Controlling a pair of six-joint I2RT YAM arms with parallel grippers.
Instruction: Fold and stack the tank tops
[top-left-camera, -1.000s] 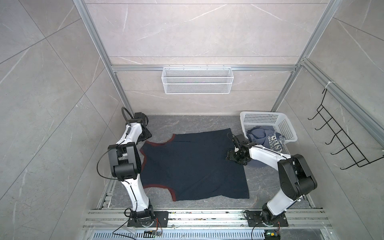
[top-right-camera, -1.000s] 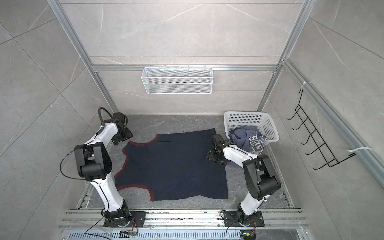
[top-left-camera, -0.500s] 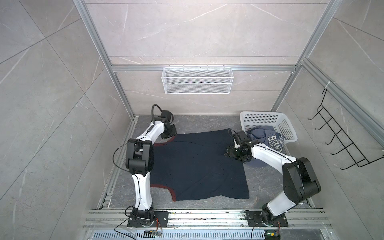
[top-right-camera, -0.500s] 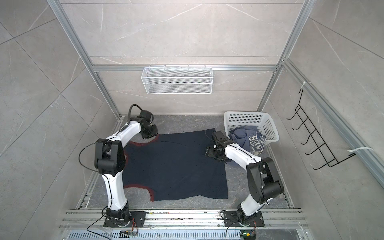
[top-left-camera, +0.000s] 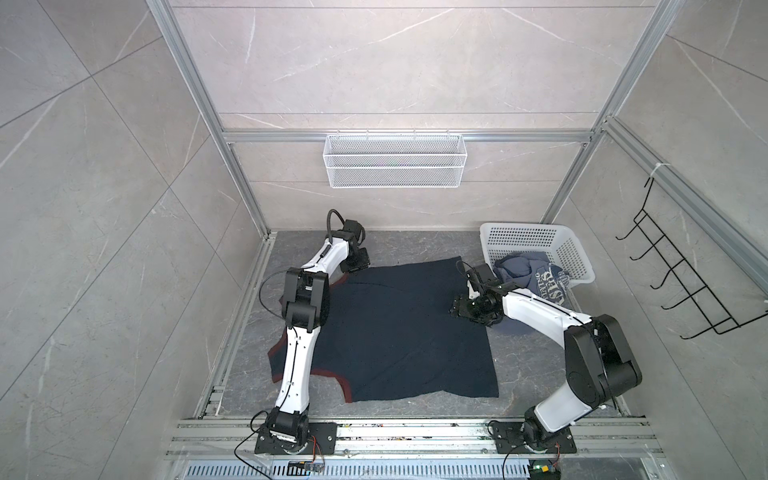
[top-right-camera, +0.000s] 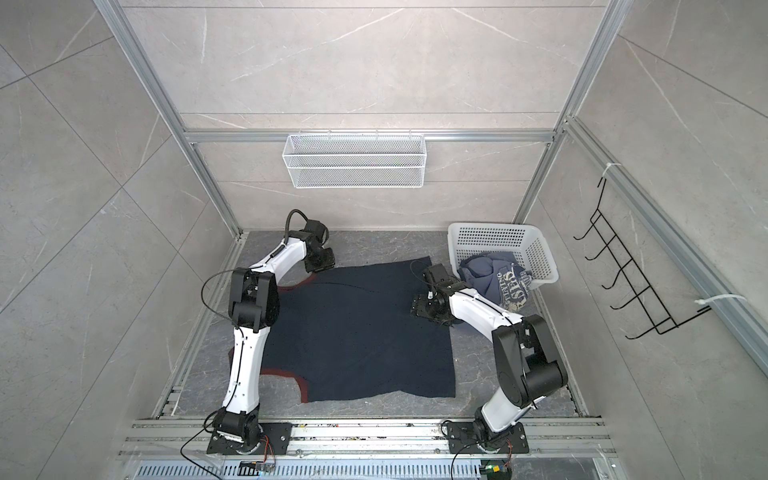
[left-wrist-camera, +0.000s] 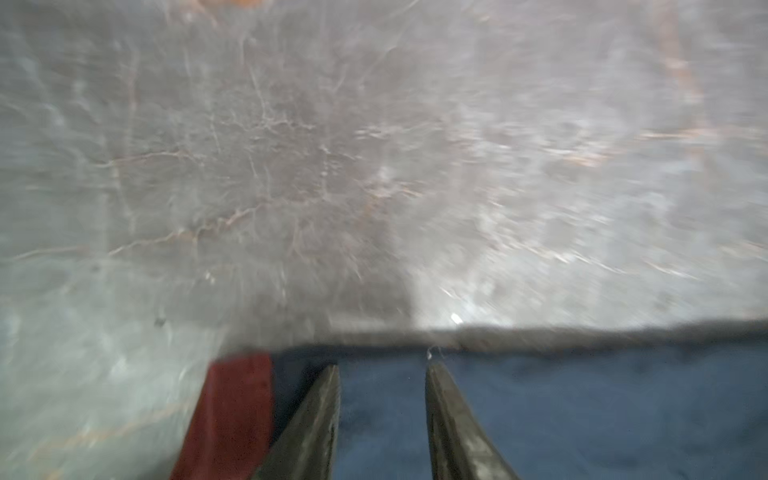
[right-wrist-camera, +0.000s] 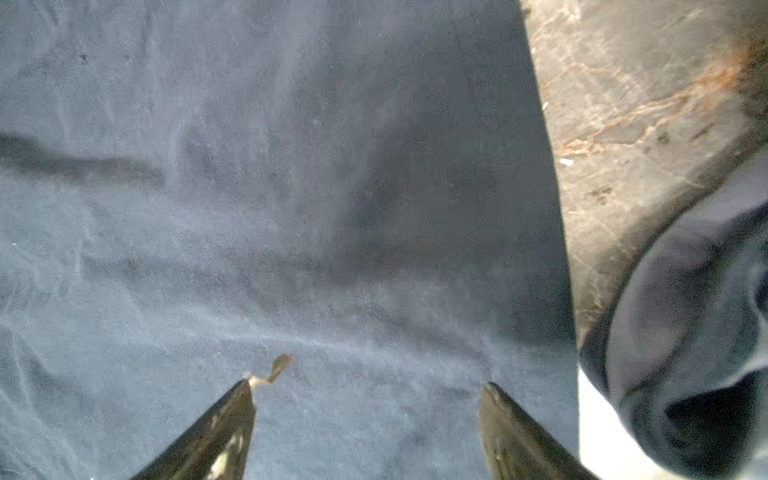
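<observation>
A dark navy tank top (top-left-camera: 399, 332) (top-right-camera: 357, 332) with maroon trim lies spread flat on the grey floor in both top views. My left gripper (top-left-camera: 352, 269) (top-right-camera: 316, 266) (left-wrist-camera: 382, 368) is low over its far left corner, beside the maroon trim (left-wrist-camera: 237, 407). Its jaws stand narrowly apart, with navy cloth showing between them. My right gripper (top-left-camera: 457, 311) (top-right-camera: 417, 309) (right-wrist-camera: 368, 384) hovers wide open over the shirt's right edge, holding nothing. The slate-blue tank top (top-left-camera: 536, 278) (top-right-camera: 498, 280) (right-wrist-camera: 685, 332) with whitish lettering sits crumpled in the basket and spills over its front.
The white perforated basket (top-left-camera: 523, 239) (top-right-camera: 490, 239) stands at the far right, close behind my right arm. A white wire shelf (top-left-camera: 395, 166) hangs on the back wall and a black hook rack (top-left-camera: 685, 282) on the right wall. Aluminium rails (top-left-camera: 245, 316) border the floor.
My left arm has swung from the left wall to the shirt's far left corner, and its jaws have narrowed. The right gripper has stayed open and shifted only slightly at the shirt's right edge.
</observation>
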